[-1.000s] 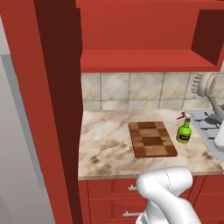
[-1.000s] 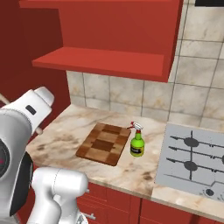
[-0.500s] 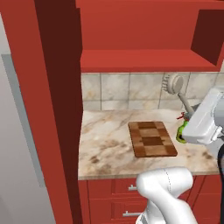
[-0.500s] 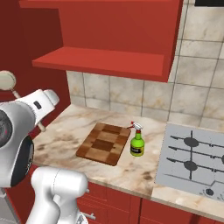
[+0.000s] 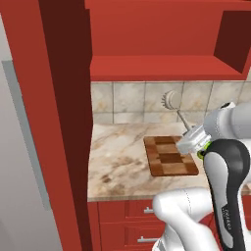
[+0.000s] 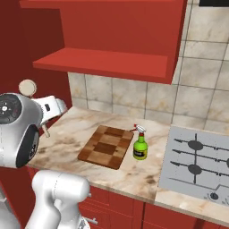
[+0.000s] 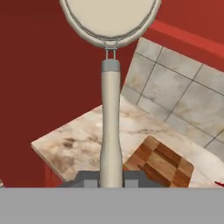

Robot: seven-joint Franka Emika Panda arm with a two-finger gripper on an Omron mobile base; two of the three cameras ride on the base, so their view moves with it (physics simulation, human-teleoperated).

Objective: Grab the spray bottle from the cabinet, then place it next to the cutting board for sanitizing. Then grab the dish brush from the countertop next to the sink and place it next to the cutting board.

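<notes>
My gripper (image 7: 111,179) is shut on the handle of the dish brush (image 7: 111,127), whose round head points away from the hand. In the left base view the gripper (image 5: 190,141) holds the dish brush (image 5: 172,103) in the air short of the cutting board (image 5: 169,156), head up against the tiles. The spray bottle (image 6: 140,145), green with a white and red trigger, stands upright on the countertop (image 6: 71,134) just right of the cutting board (image 6: 106,146). The dish brush (image 6: 27,87) shows at the left, above the white forearm.
A red wall shelf (image 5: 162,66) hangs over the counter, and a tall red panel (image 5: 63,122) closes off the left. A grey hob (image 6: 197,161) lies right of the bottle. The marbled slab left of the board (image 5: 117,157) is bare.
The arm has swung in from the right, carrying the brush leftward, and now holds it short of the cutting board. Bottle and board have not moved.
</notes>
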